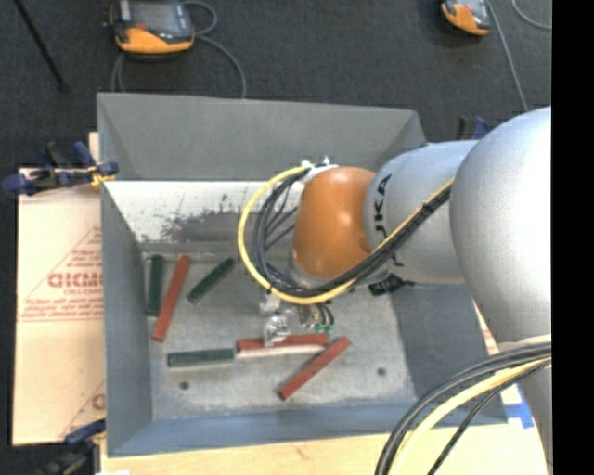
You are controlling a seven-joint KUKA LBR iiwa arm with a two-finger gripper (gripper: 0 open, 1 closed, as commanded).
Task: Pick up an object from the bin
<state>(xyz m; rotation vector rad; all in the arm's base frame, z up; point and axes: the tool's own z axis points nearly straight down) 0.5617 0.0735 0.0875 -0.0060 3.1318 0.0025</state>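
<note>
Dark floor, seen from above.
Floor (306,56) black and matte. Thin pale cables (234,61) loop across it. Two orange-and-black devices sit at the top edge, left device (153,26) and right device (466,14), both cut off by the frame.

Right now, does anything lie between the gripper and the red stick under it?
Nothing visible does. The gripper sits right above the red stick; a green stick lies at one end and a second red stick slants beside it, neither on top.
</note>
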